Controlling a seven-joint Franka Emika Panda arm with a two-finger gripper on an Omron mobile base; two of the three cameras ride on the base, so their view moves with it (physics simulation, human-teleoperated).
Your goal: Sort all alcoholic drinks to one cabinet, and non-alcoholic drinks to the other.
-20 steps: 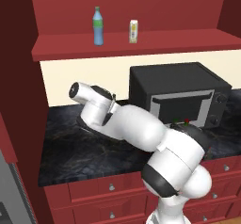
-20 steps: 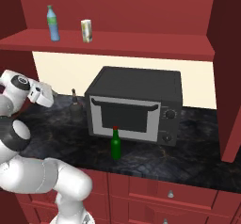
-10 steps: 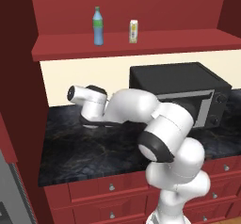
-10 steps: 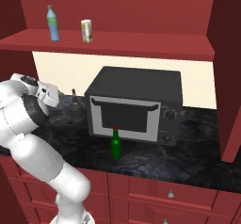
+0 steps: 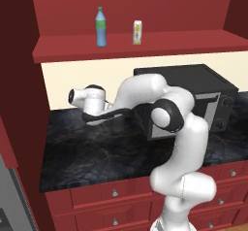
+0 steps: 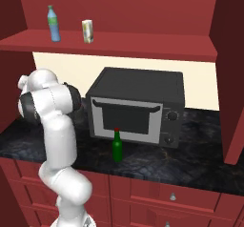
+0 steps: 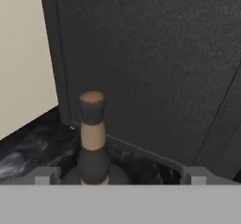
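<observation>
Close in the hand view stands the squat dark bottle [image 7: 92, 140], thin-necked and cork-topped, against the microwave's dark side. My gripper [image 7: 121, 177] is open, one fingertip on each side of the bottle's shoulders and clear of it; the bottle is a little left of centre. The slim green bottle [image 6: 116, 146] with a red cap stands on the counter before the microwave door. On the shelf above are the clear-blue bottle [image 5: 100, 27] [image 6: 53, 23] and the white-and-yellow carton [image 5: 137, 32] [image 6: 86, 31]. My arm [image 5: 145, 91] reaches into the gap left of the microwave.
The black microwave [image 6: 136, 109] takes up the middle of the dark stone counter [image 5: 97, 152]. The cream wall is close behind, a red cabinet side rises at the left, and the red shelf [image 5: 145, 48] runs overhead. Drawers line the counter front.
The arm has swung up and back toward the wall left of the microwave, bringing the hand level. The jaws stayed open. The bottles and carton have not moved.
</observation>
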